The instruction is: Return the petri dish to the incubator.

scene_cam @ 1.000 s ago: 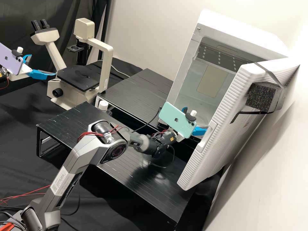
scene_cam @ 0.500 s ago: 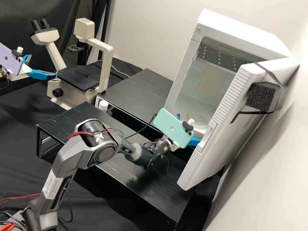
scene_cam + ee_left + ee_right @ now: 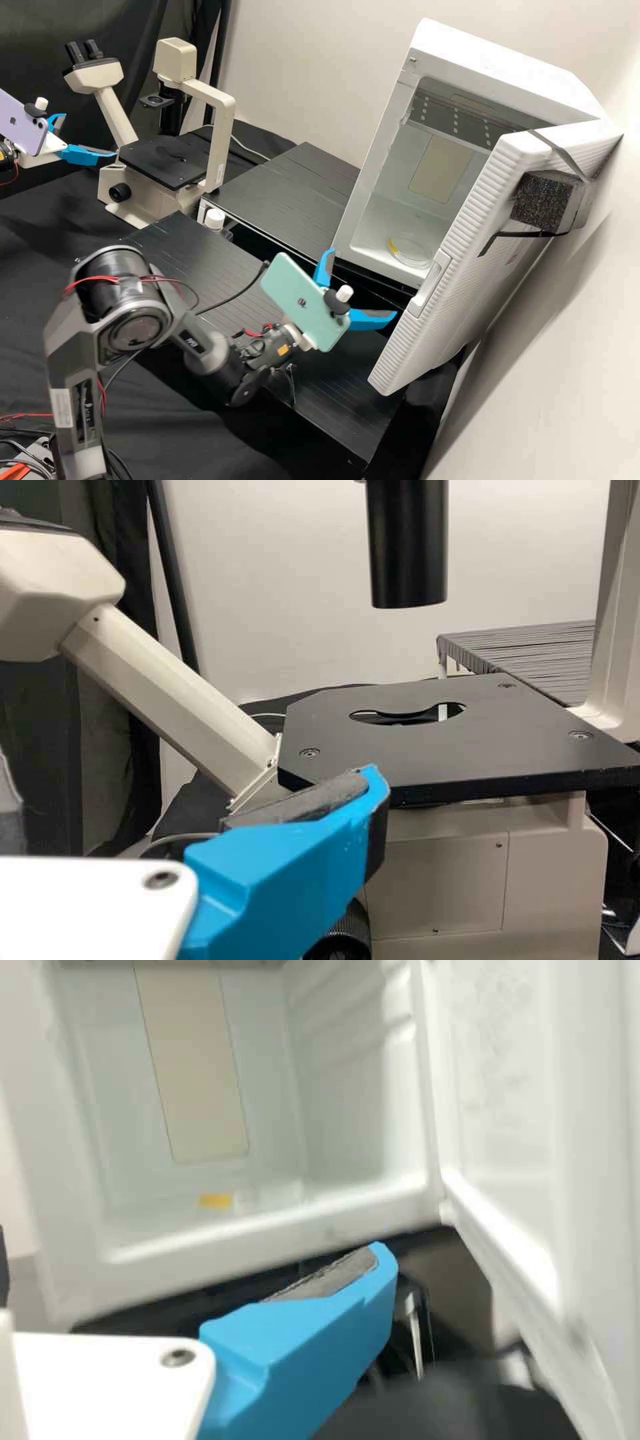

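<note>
The clear petri dish (image 3: 412, 252), with a yellow mark at its rim, rests on the floor of the open white incubator (image 3: 380, 87). My right gripper (image 3: 363, 282) stands open outside the incubator's mouth, in front of the dish and apart from it, with nothing between its fingers. In the right wrist view a blue finger of the right gripper (image 3: 310, 1340) lies before the incubator opening, and the dish (image 3: 265, 1198) is a faint blur inside. Over by the microscope, my left gripper (image 3: 89, 135) is open and empty; the left wrist view has the left gripper (image 3: 290, 870) beside the stage.
The incubator door (image 3: 460, 260) is swung open at the right, close to the right gripper. A cream microscope (image 3: 217, 140) with a black stage is at the back left. Low black racks (image 3: 287, 193) stand between them, with a white-capped bottle (image 3: 215, 219) by one.
My right gripper has drawn back from the incubator, toward the left and front of the high view, uncovering the dish, which stays inside. The left arm has kept still.
</note>
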